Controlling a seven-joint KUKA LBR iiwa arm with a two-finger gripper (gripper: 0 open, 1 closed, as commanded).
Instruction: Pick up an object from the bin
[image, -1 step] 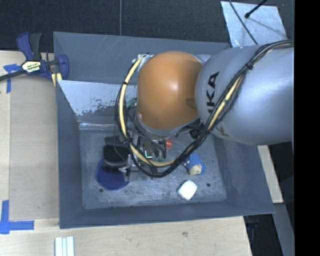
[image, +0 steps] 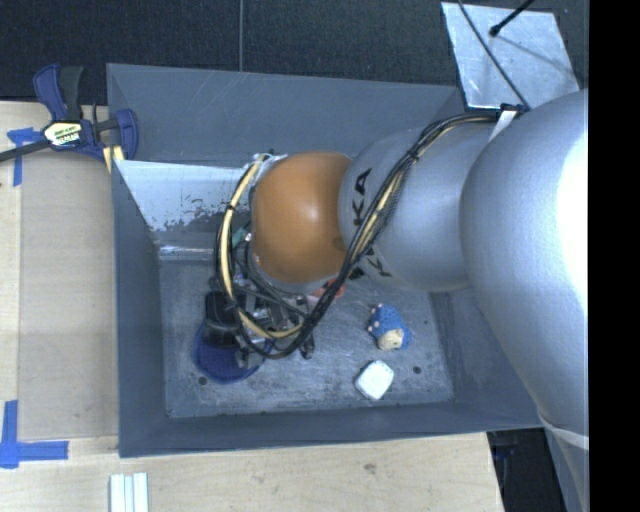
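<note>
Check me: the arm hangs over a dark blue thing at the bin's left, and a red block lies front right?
Nearly. In the camera view the block is white, not red; the gripper is indeed over the dark blue thing at left.

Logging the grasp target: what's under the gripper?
A dark blue rounded thing pokes out beneath the black gripper, on the left floor of the grey metal bin. Gripper and cables cover its upper part; shape hidden.

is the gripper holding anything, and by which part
Cannot be told: the gripper sits low over a dark blue thing at the left of the bin, their contact hidden.
</note>
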